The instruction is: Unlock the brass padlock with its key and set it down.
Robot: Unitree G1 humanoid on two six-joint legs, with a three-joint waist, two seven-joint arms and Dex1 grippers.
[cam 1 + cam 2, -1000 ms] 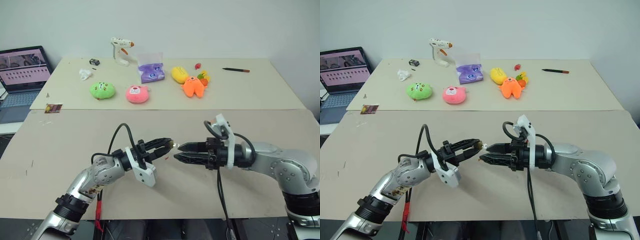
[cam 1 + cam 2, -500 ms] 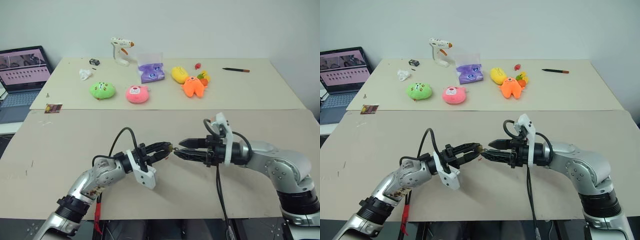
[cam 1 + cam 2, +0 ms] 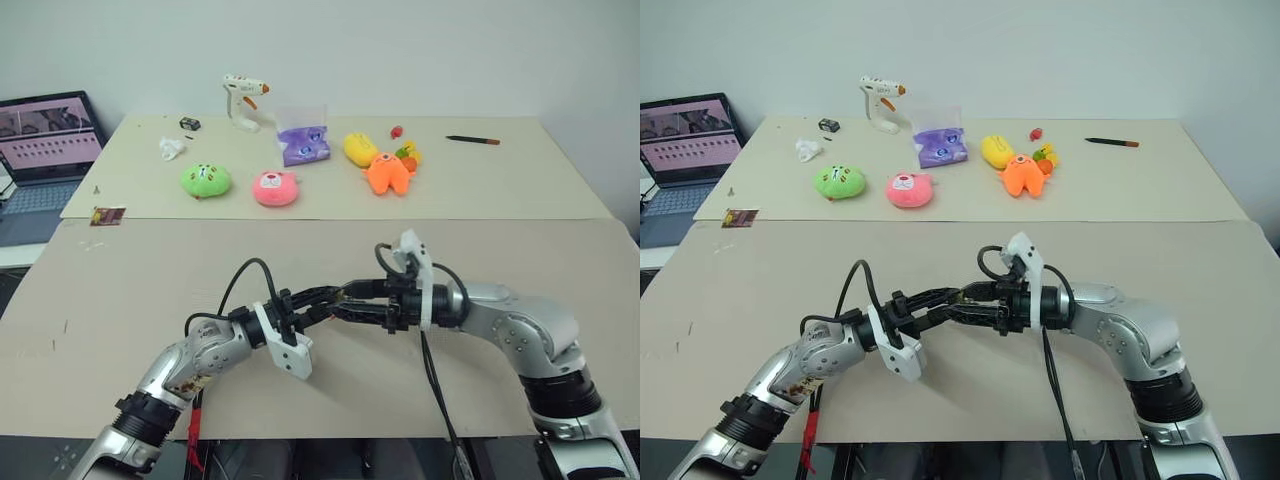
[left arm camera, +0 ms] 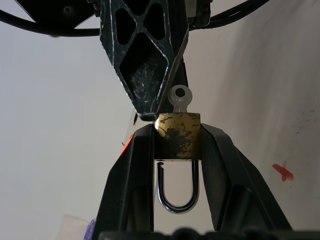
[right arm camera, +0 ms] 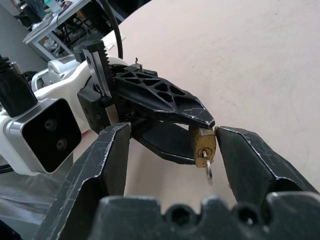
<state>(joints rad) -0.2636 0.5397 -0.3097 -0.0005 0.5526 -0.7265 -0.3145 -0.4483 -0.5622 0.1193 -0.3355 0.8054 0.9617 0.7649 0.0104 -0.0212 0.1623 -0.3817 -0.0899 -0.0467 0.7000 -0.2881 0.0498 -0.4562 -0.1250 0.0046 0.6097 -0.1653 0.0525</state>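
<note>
The left gripper (image 4: 176,131) has its two black fingers clamped on the brass padlock (image 4: 177,134), squeezing its scuffed gold body from both sides above the near table (image 3: 120,290). The silvery shackle (image 4: 176,187) loops back between those fingers, and a small key (image 4: 180,96) sticks out of the lock's far end. No brand or lettering can be read on the lock.

The right gripper (image 5: 170,152) faces it, fingers spread apart on either side of the lock and key, touching neither.

On the far table (image 3: 520,180) lie green (image 3: 205,180), pink (image 3: 274,188) and orange (image 3: 386,174) plush toys, a glue gun (image 3: 242,99) and a pen (image 3: 472,140). A laptop (image 3: 45,140) stands well off to the left, its screen text too small to read.
</note>
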